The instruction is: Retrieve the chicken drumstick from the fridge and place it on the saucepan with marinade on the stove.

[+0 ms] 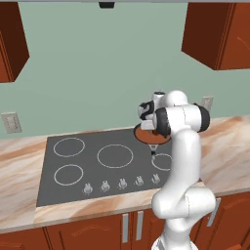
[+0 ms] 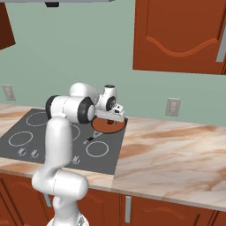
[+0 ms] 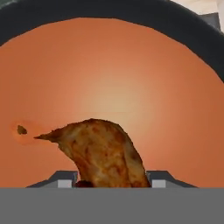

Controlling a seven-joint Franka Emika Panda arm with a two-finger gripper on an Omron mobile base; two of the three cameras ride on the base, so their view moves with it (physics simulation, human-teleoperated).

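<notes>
The arm reaches out over the back right corner of the stove (image 1: 97, 168) so that the gripper (image 3: 111, 181) hangs directly above the saucepan (image 2: 109, 126), which sits on the rear right burner; that puts the release straight over the target and not at its edge. In the hand view the chicken drumstick (image 3: 103, 153) sits between the two dark fingertips with its pointed end thrust forward over the marinade (image 3: 113, 78), whose orange-brown surface spreads out to the pan's dark rim. The tips stand at either side of the meat, but whether they press on it or have let go cannot be told, nor whether the drumstick touches the liquid. A small brown speck lies on the marinade to one side. By my reading the task stands at its final step, the drop into the pan.
</notes>
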